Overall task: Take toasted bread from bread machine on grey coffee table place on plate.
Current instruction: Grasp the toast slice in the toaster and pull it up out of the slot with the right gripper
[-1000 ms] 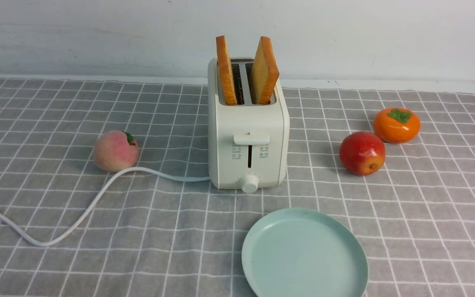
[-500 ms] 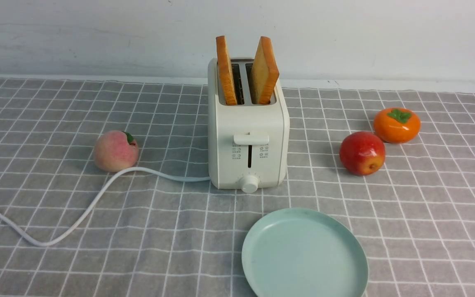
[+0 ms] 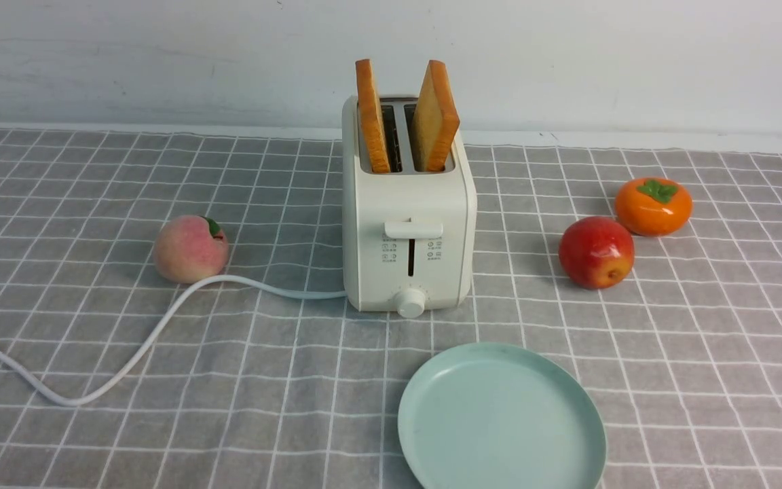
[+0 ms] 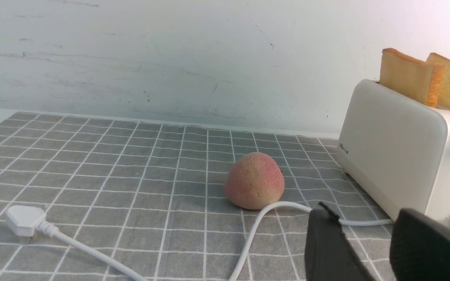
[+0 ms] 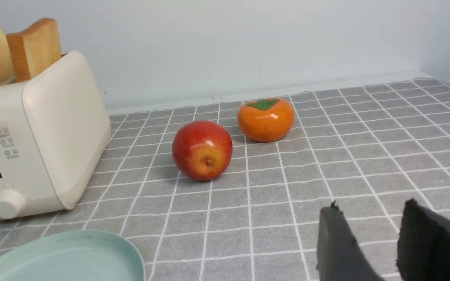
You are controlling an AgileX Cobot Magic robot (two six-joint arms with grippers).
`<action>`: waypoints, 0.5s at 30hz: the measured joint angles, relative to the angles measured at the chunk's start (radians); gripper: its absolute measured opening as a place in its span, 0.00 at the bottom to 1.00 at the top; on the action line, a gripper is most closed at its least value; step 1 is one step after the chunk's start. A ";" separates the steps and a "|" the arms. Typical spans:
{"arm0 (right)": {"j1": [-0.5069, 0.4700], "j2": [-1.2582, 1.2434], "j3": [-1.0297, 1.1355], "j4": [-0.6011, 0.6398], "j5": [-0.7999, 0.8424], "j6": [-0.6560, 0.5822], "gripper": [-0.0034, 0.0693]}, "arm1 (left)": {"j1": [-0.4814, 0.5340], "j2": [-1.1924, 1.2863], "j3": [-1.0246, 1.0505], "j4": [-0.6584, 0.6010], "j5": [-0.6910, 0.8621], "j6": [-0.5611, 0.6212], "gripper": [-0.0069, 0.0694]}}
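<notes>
The toasted bread [image 3: 435, 115] stands in the bread machine [image 3: 408, 204], left tool [image 4: 361, 222] and right tool [image 5: 369, 218] both parted and empty; the reach seems pending, needing a pinch across one slice.

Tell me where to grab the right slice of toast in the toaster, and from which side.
Pinch the upper half of the right slice across its two broad faces, coming down from above. Only that part stands clear of the bread machine; the rest sits in the slot. It leans a little, so tilting the jaws to match would likely help.
</notes>
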 joint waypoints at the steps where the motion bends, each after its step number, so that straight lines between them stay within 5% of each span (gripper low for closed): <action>1: 0.000 0.000 0.000 0.000 0.001 0.000 0.38 | 0.000 0.000 0.000 0.000 0.000 0.000 0.40; 8: 0.000 0.000 0.000 0.022 -0.012 0.003 0.38 | 0.000 0.000 0.000 -0.007 -0.008 -0.013 0.40; 15: 0.000 0.000 -0.003 0.146 -0.188 0.026 0.38 | 0.000 0.000 0.000 -0.174 -0.139 -0.252 0.40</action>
